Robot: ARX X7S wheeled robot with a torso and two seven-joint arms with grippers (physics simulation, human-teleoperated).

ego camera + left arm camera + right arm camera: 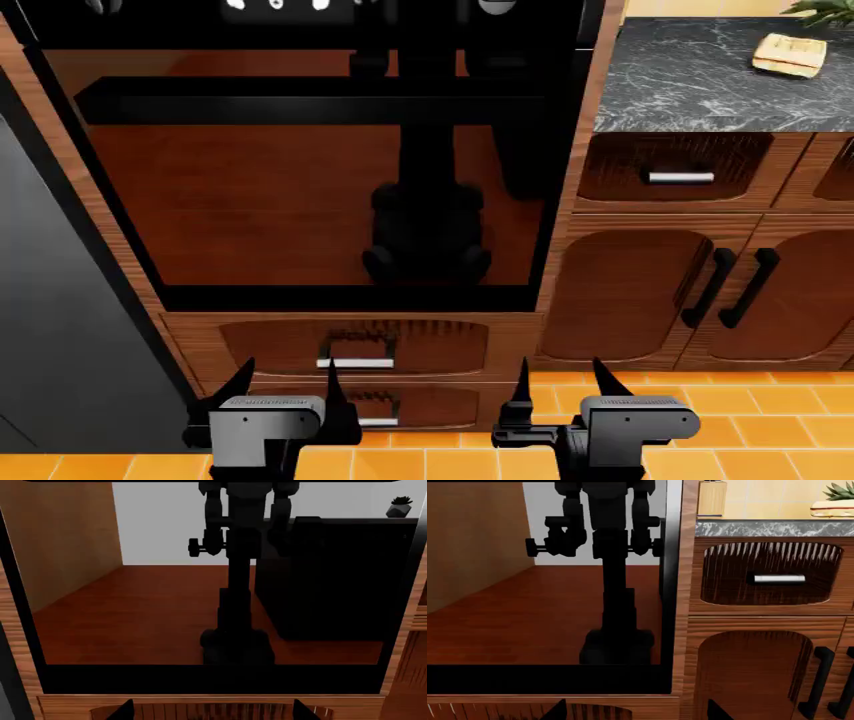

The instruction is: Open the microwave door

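A large glossy black glass appliance door (307, 180) set in a wood cabinet column fills the head view's middle, mirroring the robot. It also shows as the glass door (133, 610) in the left wrist view and the glass door (507, 610) in the right wrist view. It is closed. I cannot tell whether it is the microwave door. White control marks (274, 5) sit above it. My left gripper (287, 388) (213, 711) and right gripper (567, 385) (637, 711) hang low before the drawers under the door, both open with nothing between the fingers.
Wood drawers with a metal handle (358, 350) lie below the glass door. At right are a dark marble counter (694, 90), a drawer (681, 177) and cabinet doors with black handles (727, 285). A dark grey panel (54, 300) stands at left. The floor (747, 420) is orange tile.
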